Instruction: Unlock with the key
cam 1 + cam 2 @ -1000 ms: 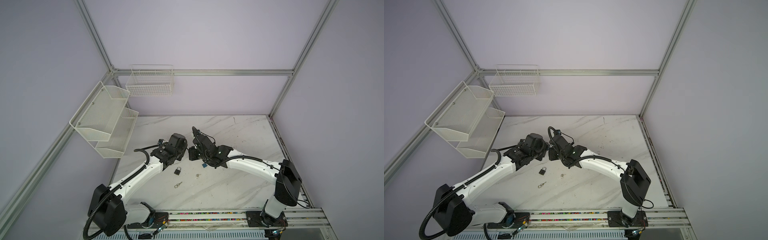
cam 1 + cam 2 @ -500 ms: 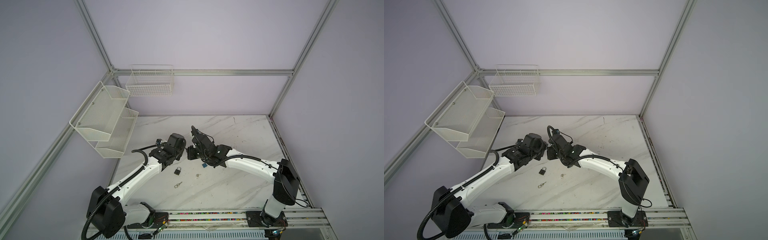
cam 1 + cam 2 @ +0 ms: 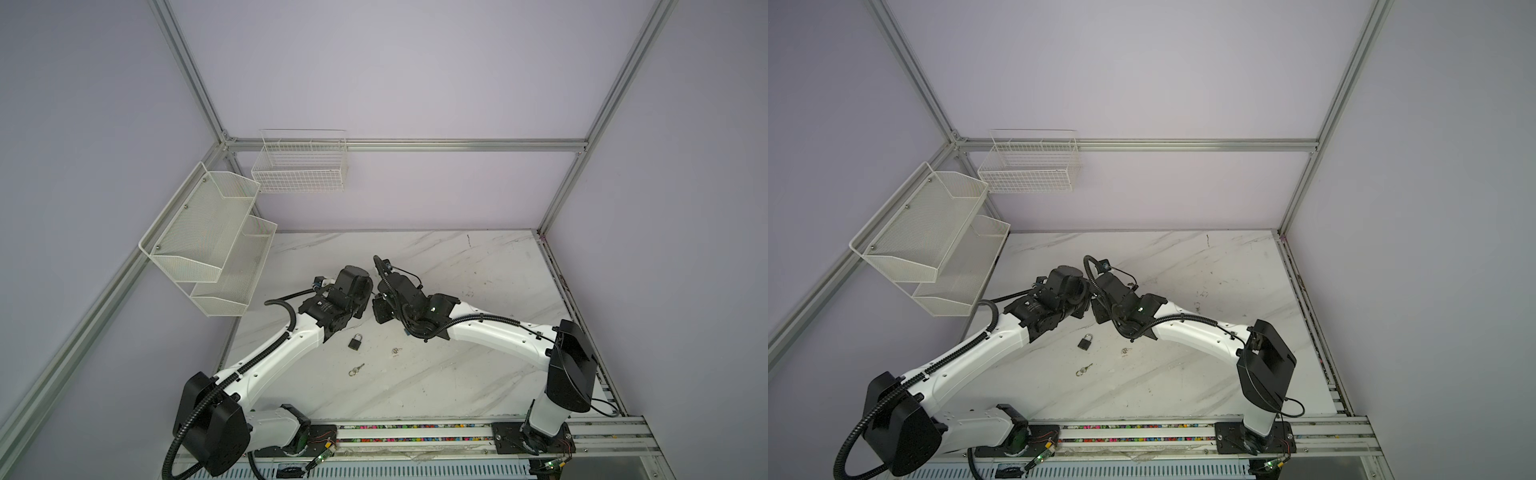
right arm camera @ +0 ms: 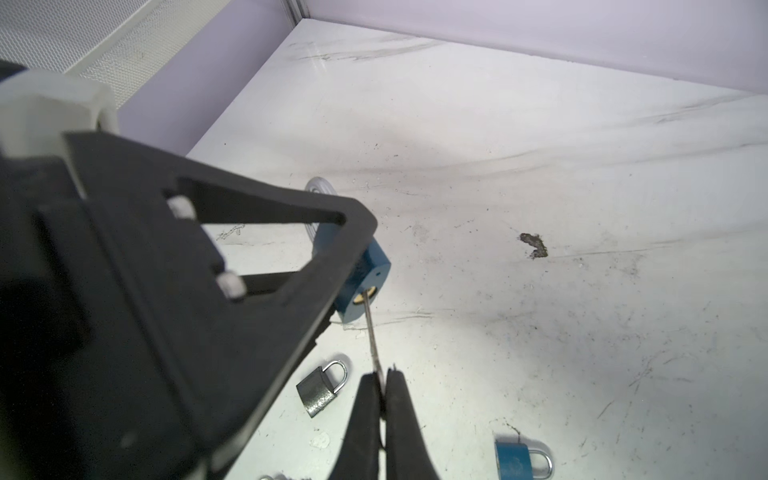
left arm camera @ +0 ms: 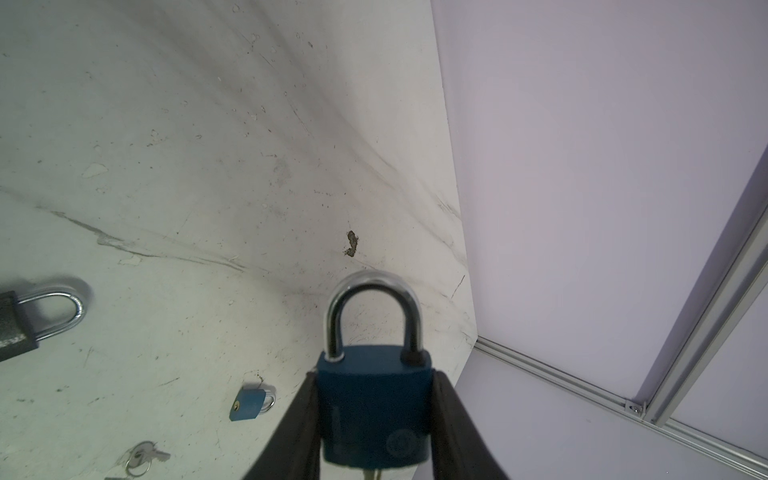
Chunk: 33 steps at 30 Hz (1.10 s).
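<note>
So the left gripper (image 5: 375,378) is clamped on the flat sides of the blue padlock (image 5: 374,415), holding it up off the bench (image 3: 457,374) with the shackle (image 5: 371,307) pointing away from the wrist. That makes sense, since it leaves the bottom face free for the other arm. The right gripper (image 4: 381,376) is pinched tight on the head end of the key (image 4: 371,328), and the blade runs straight up into the brass keyway (image 4: 365,296), so I'd say we're at the insert/turn step. Both shackle legs look seated in the body, so I reckon it's not unlocked yet. In both top views the two wrists sit nose to nose mid-bench and hide the lock between them. Down on the bench lie a grey padlock (image 3: 355,341), a second blue padlock (image 4: 521,459) and a spare key ring (image 3: 356,369), none of them touched. The grip on the key is thin, so it could slip when twisting.
</note>
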Each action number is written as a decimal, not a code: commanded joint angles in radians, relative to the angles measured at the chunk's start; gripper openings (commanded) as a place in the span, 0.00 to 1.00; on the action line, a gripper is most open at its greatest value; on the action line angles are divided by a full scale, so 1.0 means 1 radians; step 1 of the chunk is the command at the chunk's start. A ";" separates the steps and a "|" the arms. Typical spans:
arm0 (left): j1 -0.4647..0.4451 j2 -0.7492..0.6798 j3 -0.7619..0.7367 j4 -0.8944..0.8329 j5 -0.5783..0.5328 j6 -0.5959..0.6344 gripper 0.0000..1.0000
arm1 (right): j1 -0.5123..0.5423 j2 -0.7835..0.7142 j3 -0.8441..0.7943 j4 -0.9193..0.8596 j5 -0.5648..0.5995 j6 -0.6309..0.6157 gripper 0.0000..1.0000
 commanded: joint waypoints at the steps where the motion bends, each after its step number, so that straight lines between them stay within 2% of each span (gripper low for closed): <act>1: -0.102 -0.057 0.022 0.054 0.235 -0.010 0.04 | -0.024 -0.020 -0.010 0.304 -0.180 -0.007 0.00; 3: -0.104 -0.063 0.005 0.078 0.230 -0.010 0.04 | -0.041 -0.023 -0.015 0.355 -0.325 0.084 0.00; 4: -0.104 -0.062 0.000 0.085 0.238 -0.013 0.04 | -0.048 -0.023 -0.004 0.359 -0.359 0.120 0.00; 8: -0.105 -0.056 -0.009 0.097 0.264 -0.004 0.04 | -0.073 -0.022 0.014 0.354 -0.379 0.221 0.00; 9: -0.106 -0.055 -0.010 0.097 0.267 -0.004 0.04 | -0.073 -0.020 0.015 0.339 -0.333 0.220 0.00; 12: -0.105 -0.057 -0.011 0.101 0.272 -0.005 0.04 | -0.055 0.011 0.049 0.230 -0.152 0.097 0.00; 15: -0.105 -0.063 -0.008 0.101 0.278 -0.004 0.04 | -0.053 0.018 0.041 0.210 -0.004 0.003 0.00; 17: -0.105 -0.068 -0.009 0.099 0.274 -0.005 0.04 | -0.053 0.021 0.045 0.206 0.061 -0.046 0.00; 20: -0.104 -0.062 -0.004 0.101 0.280 -0.001 0.04 | -0.051 0.030 0.039 0.239 0.080 -0.101 0.00; 23: -0.105 -0.049 0.009 0.094 0.281 0.012 0.04 | -0.050 0.056 0.056 0.239 0.053 -0.112 0.00; 26: -0.105 -0.037 0.017 0.063 0.264 0.046 0.04 | -0.055 0.046 0.061 0.282 -0.143 -0.054 0.00; 28: -0.104 -0.032 0.021 0.031 0.231 0.082 0.04 | -0.065 0.041 0.075 0.305 -0.294 0.029 0.00; 30: -0.105 -0.027 0.020 -0.006 0.202 0.099 0.04 | -0.067 0.042 0.096 0.282 -0.336 0.086 0.00; 33: -0.101 -0.025 0.002 -0.029 0.156 0.122 0.05 | -0.067 0.023 0.085 0.247 -0.284 0.091 0.00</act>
